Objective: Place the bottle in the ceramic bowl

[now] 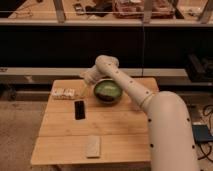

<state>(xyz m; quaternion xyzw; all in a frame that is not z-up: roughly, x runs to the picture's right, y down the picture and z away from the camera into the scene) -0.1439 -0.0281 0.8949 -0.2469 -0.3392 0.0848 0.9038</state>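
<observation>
**A:** What did we find on the desk?

**B:** We saw a light wooden slatted desk (125, 131). Near its back left corner a small, elongated whitish bottle with a speckled label (64, 93) lay on its side on the wood. To the right of it, by the middle of the back edge, sat a round ceramic bowl (107, 91), dark outside and glossy green inside. The bottle was outside the bowl and apart from it.

**A:** And where was the robot's hand?

**B:** A thick white arm (162, 117) rose from the lower right and bent above the bowl. The hand (89, 79) pointed down between bottle and bowl, close to the bowl's left rim. We could not tell whether the hand was spread or closed.

**A:** What else did we note?

**B:** A flat black rectangle (79, 109) lay just in front of the bottle. A pale flat rectangular block (93, 146) lay near the front edge.
</observation>
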